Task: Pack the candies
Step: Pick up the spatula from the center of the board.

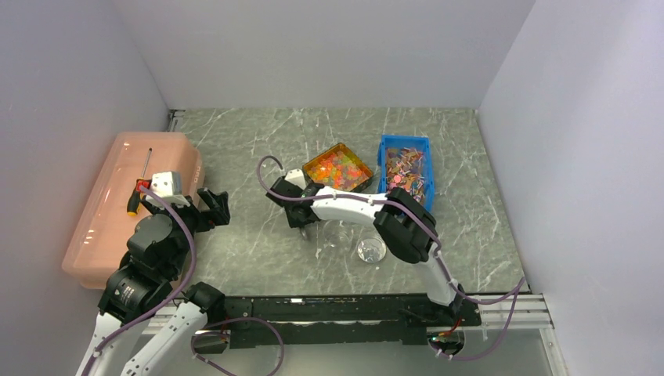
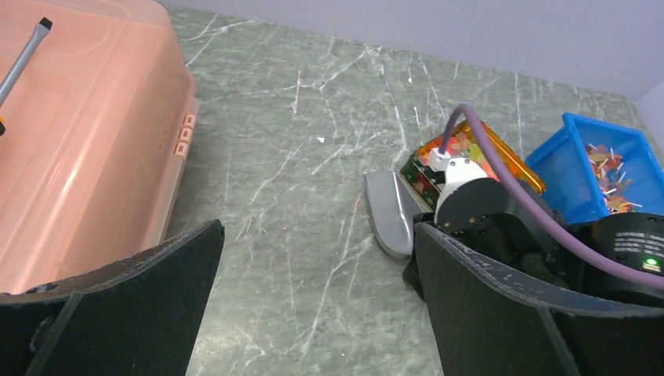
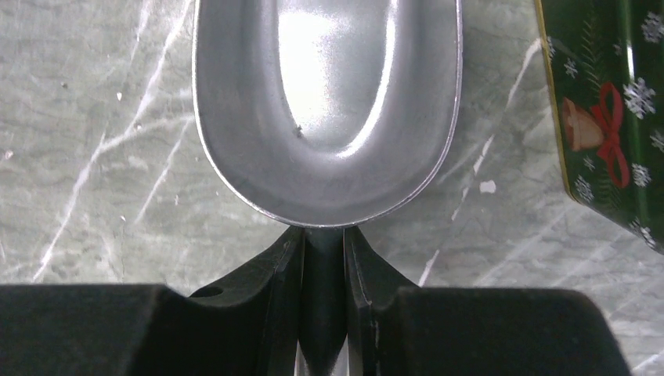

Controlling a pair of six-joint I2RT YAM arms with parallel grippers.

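Fingers [image 3: 266, 290] of your right gripper [image 3: 322, 251] clamp empty scoop [image 3: 325, 110]; candies [image 1: 337, 168] in tin [image 1: 322, 153], top view centre; left gripper [image 2: 317, 235] spread wide.

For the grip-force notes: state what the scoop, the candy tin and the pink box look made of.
Scoop: bare metal, polished; it mirrors the light in bright streaks.
Candy tin: probably printed sheet metal, glossy green wall with bell and snowflakes.
Pink box: translucent plastic, likely; semi-gloss, moulded latch ribs.
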